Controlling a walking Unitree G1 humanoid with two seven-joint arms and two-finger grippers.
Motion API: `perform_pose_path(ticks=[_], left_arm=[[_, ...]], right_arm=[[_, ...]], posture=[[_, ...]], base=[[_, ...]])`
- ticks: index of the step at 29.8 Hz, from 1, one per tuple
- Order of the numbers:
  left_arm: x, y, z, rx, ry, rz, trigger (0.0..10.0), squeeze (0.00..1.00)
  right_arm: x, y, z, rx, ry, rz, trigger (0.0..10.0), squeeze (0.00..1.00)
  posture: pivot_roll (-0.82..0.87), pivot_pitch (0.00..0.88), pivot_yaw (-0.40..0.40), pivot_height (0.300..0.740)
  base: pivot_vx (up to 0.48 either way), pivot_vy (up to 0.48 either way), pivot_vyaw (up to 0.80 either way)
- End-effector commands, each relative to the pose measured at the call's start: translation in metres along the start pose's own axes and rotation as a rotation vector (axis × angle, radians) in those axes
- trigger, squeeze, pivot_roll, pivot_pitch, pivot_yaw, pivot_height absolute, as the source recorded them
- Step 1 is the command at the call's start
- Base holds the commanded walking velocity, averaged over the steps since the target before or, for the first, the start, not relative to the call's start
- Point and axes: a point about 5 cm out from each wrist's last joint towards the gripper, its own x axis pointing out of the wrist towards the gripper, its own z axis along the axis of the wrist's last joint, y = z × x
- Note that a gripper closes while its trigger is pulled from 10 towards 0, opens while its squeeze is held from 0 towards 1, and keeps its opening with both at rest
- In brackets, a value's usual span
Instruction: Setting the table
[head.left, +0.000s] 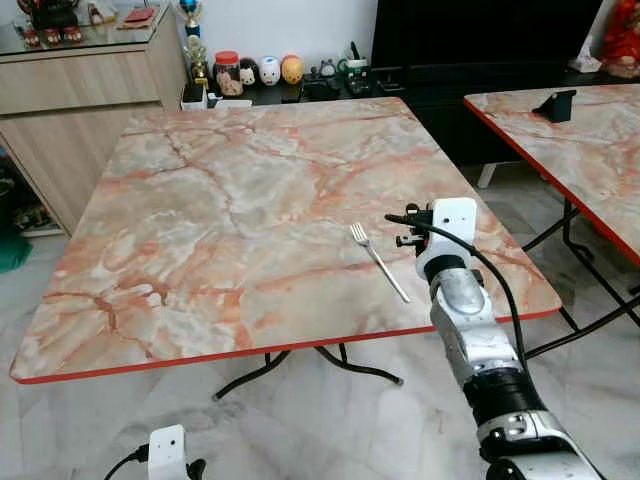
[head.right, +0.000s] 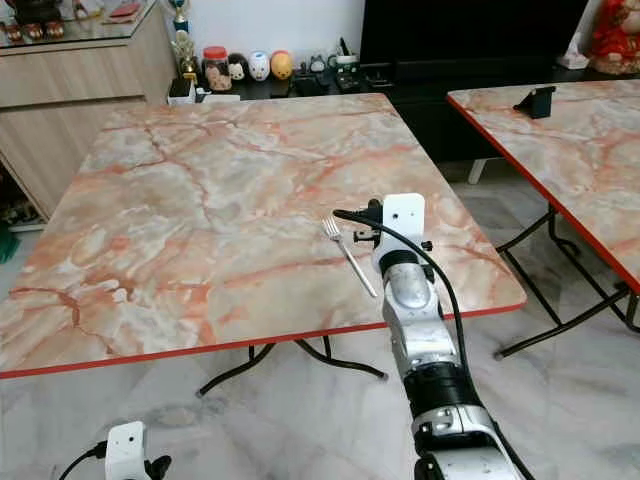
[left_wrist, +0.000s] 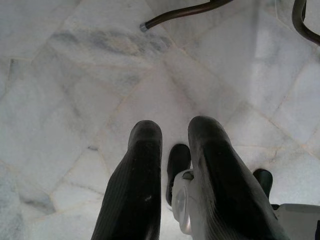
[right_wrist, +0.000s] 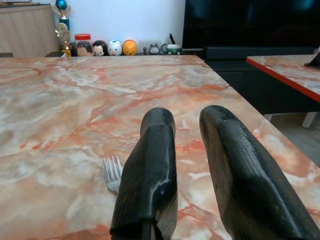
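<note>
A silver fork (head.left: 378, 260) lies on the orange marble-patterned table (head.left: 200, 220), near its front right corner, tines pointing away from me. My right arm (head.left: 455, 300) reaches over the table's front edge just right of the fork. In the right wrist view my right gripper (right_wrist: 187, 120) is open just above the tabletop, with nothing between its fingers; the fork's tines (right_wrist: 113, 172) show beside one finger, which hides the handle. My left gripper (left_wrist: 175, 132) hangs low over the floor, open and empty.
A second marble table (head.left: 580, 140) stands close on the right with a black stand (head.left: 555, 105) on it. Behind are a wooden sideboard (head.left: 80, 90), a low shelf of figurines (head.left: 260, 72) and a dark TV. Black table legs (head.left: 330, 360) cross the white tiled floor.
</note>
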Motion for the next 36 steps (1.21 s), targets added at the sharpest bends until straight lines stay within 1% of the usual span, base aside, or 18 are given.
perform_pose_path(ticks=[1,4,6,10,12,15,20,26,29,31,32,33,34,36], left_arm=[[-0.001,0.001,-0.004,0.008,0.022,-0.001,10.0,0.0],[-0.001,0.002,-0.004,0.009,0.022,0.002,10.0,0.0],[-0.001,0.002,-0.004,0.011,0.021,0.004,10.0,0.0],[-0.001,0.002,-0.004,0.011,0.02,0.006,10.0,0.0],[-0.001,0.002,-0.004,0.014,0.021,0.006,10.0,0.0],[-0.001,0.002,-0.004,0.017,0.023,0.001,10.0,0.0],[-0.001,0.002,-0.004,0.019,0.022,0.004,10.0,0.0],[-0.001,0.002,-0.004,0.016,0.019,0.009,10.0,0.0],[-0.001,0.002,-0.005,0.019,0.023,0.007,10.0,0.0],[-0.001,0.001,-0.005,0.018,0.023,0.006,10.0,0.0],[-0.001,0.001,-0.005,0.019,0.024,0.005,10.0,0.0],[-0.001,0.001,-0.005,0.02,0.024,0.004,10.0,0.0],[-0.001,0.001,-0.005,0.02,0.024,0.004,10.0,0.0],[-0.001,0.001,-0.004,0.019,0.024,0.003,10.0,0.0]], right_arm=[[0.004,0.003,0.002,-0.008,0.024,0.017,10.0,0.0],[0.004,0.006,0.0,-0.023,0.043,0.028,10.0,0.0],[0.003,0.011,-0.002,-0.062,0.048,0.055,10.0,0.0],[0.002,0.012,-0.002,-0.026,0.039,0.05,10.0,0.0],[0.002,0.011,-0.002,0.002,0.043,0.037,10.0,0.0],[0.001,0.007,-0.004,-0.013,0.056,0.022,10.0,0.0],[0.0,0.007,-0.005,-0.013,0.053,0.024,10.0,0.0],[-0.004,0.008,-0.008,-0.012,0.062,0.017,10.0,0.0],[-0.011,0.007,-0.016,-0.035,0.096,0.022,10.0,0.0],[-0.013,0.005,-0.02,-0.023,0.112,0.019,10.0,0.0],[-0.015,0.003,-0.022,-0.026,0.128,0.007,10.0,0.89],[-0.016,0.002,-0.023,-0.024,0.137,0.002,10.0,1.0],[-0.016,0.002,-0.023,-0.024,0.137,0.002,10.0,1.0],[-0.018,0.003,-0.026,-0.011,0.177,0.009,10.0,1.0]], posture=[[0.03,0.013,0.004,0.74],[0.03,0.012,0.004,0.74],[0.03,0.012,0.005,0.74],[0.03,0.012,0.005,0.74],[0.03,0.012,0.005,0.74],[0.03,0.012,0.004,0.74],[0.03,0.011,0.003,0.74],[0.03,0.005,0.002,0.74],[0.03,0.002,0.001,0.74],[0.03,0.002,0.0,0.74],[0.02,0.004,0.001,0.74],[0.02,0.004,0.001,0.74],[0.02,0.004,0.001,0.74],[0.02,0.006,0.001,0.74]], base=[[0.0,0.0,0.0],[0.0,0.0,0.0],[0.272,0.0,0.68],[0.293,0.0,0.8],[0.3,0.0,0.0],[0.3,0.0,0.0],[0.299,0.0,0.0],[0.0,0.0,0.0],[0.0,0.0,0.0],[0.0,0.0,0.0],[0.0,0.0,0.0],[0.0,0.0,0.0],[0.0,0.0,0.0],[0.0,0.0,0.0]])
